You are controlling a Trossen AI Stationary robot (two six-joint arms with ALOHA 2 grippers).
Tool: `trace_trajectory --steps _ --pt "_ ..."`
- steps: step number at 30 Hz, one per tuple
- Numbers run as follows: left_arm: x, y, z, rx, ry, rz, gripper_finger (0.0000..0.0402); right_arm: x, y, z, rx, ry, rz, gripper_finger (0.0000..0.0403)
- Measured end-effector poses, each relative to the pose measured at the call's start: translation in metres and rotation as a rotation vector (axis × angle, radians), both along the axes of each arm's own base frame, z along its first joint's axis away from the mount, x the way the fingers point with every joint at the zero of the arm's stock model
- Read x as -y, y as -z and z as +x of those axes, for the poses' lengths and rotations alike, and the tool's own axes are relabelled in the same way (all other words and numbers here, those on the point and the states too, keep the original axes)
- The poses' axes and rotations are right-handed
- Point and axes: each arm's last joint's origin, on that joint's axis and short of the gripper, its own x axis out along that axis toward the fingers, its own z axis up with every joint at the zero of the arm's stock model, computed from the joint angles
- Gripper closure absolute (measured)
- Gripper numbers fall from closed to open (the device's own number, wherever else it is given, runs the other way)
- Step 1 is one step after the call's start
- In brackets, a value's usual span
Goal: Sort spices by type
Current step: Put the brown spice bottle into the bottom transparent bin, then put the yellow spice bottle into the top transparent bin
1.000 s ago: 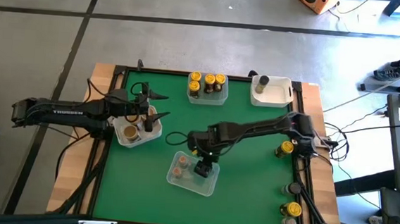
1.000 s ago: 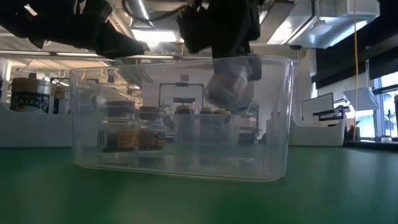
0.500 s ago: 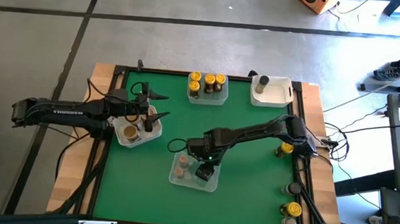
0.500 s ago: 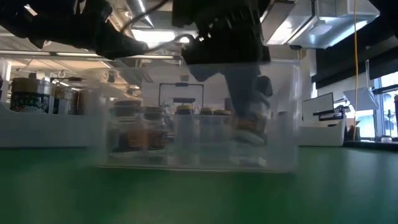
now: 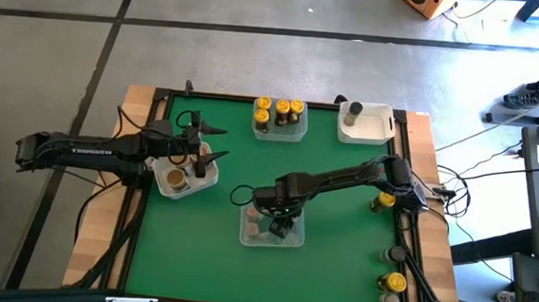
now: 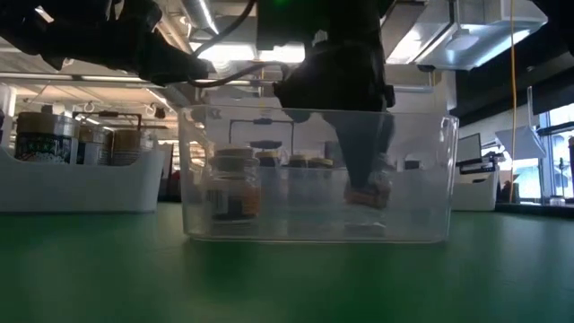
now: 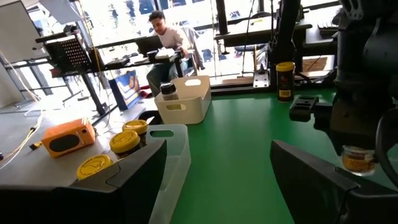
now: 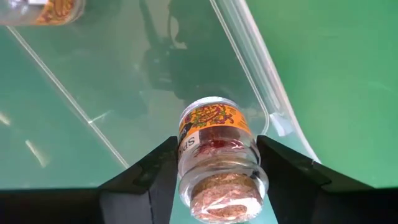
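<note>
The spice jar (image 8: 219,155) in play stands with its long axis up and down inside the clear tub (image 5: 248,233) near the table's front middle, its cork-brown lid toward the wrist camera and its base toward the tub floor. It is clear glass with an orange label and reddish contents. It sits squarely between the fingers of the right gripper (image 8: 214,165) — jaws closed on its sides. The left gripper (image 5: 199,148) hangs open over the white tub (image 5: 213,173) at the left.
</note>
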Motion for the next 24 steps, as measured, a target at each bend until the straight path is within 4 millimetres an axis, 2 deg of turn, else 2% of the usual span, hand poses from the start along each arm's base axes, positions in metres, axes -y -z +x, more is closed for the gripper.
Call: trace_trajectory --steps 6,15,18,24 --pt "0.0 0.0 0.0 0.003 0.0 0.001 0.0116 0.0 0.0 0.001 0.008 0.001 -0.005 0.019" --pt "0.0 0.0 0.0 0.003 0.0 0.001 0.0116 0.001 -0.003 0.001 0.012 -0.014 0.003 0.0086" --pt "0.0 0.0 0.0 0.003 0.0 0.001 0.0116 -0.001 -0.019 0.002 0.041 -0.043 0.007 0.0067" --pt "0.0 0.0 0.0 0.004 0.0 -0.001 0.0116 -0.001 -0.069 -0.008 0.097 -0.085 -0.002 0.0055"
